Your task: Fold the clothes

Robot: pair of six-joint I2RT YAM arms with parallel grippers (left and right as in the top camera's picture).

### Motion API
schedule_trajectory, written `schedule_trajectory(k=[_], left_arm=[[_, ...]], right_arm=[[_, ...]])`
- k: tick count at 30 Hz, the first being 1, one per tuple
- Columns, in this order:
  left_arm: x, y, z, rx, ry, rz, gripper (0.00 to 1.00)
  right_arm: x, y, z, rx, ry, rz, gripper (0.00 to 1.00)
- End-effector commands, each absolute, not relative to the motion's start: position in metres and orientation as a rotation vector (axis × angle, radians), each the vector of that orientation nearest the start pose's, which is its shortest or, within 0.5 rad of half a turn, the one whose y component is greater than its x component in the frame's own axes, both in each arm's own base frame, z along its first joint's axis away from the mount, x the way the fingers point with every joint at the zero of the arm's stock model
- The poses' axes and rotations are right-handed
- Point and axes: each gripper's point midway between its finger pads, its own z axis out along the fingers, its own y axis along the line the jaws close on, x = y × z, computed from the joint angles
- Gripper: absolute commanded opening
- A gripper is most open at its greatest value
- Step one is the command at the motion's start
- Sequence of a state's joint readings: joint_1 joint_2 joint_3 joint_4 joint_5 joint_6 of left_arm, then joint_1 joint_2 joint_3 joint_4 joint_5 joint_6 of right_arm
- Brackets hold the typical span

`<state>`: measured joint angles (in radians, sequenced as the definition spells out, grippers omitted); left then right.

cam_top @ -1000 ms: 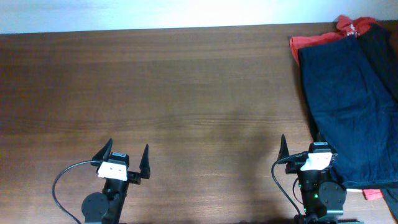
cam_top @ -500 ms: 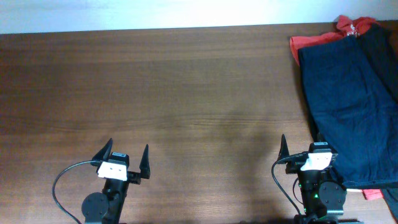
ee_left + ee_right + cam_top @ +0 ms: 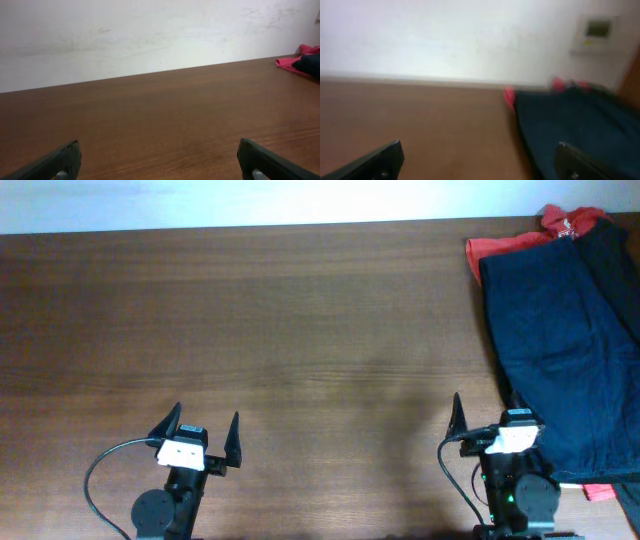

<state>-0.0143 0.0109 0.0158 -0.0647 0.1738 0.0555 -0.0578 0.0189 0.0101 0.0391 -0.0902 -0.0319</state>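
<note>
Jaws gape empty on left arm [image 3: 170, 498] and right arm [image 3: 518, 492], both well above table [image 3: 300, 330].

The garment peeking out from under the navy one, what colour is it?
The bottom garment is red; the overhead view shows it best.

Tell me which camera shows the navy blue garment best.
The overhead view: the navy blue garment lies spread out on the right side, most of it in frame and sharp. The right wrist view shows it closer but blurred. The left wrist view catches only a dark sliver, likely it, at the far right.
</note>
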Motion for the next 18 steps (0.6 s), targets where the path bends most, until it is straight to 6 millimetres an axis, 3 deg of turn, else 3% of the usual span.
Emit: schedule_trajectory(k=[1, 5, 7, 10, 13, 15, 18], left_arm=[[0.244, -0.031, 0.161, 0.177, 1.623, -0.106, 0.99], [0.244, -0.031, 0.161, 0.177, 1.623, -0.106, 0.99], [0.244, -0.031, 0.161, 0.177, 1.623, -0.106, 0.99], [0.244, -0.031, 0.161, 0.177, 1.623, -0.106, 0.99], [0.244, -0.031, 0.161, 0.177, 1.623, -0.106, 0.99], [0.244, -0.031, 0.161, 0.177, 1.623, -0.106, 0.99], [0.244, -0.031, 0.161, 0.177, 1.623, -0.106, 0.99]], right_arm=[[0.231, 0.062, 0.212, -0.187, 1.426, 0.439, 0.99], [0.215, 0.073, 0.255, -0.264, 1.242, 0.476, 0.99], [0.209, 0.068, 0.273, -0.237, 1.165, 0.475, 0.99], [0.208, 0.036, 0.307, -0.083, 1.069, 0.337, 0.99], [0.212, 0.021, 0.351, -0.092, 1.041, 0.145, 0.99], [0.238, 0.015, 0.380, -0.101, 1.094, 0.070, 0.99], [0.328, 0.010, 0.406, -0.102, 1.282, 0.064, 0.99]])
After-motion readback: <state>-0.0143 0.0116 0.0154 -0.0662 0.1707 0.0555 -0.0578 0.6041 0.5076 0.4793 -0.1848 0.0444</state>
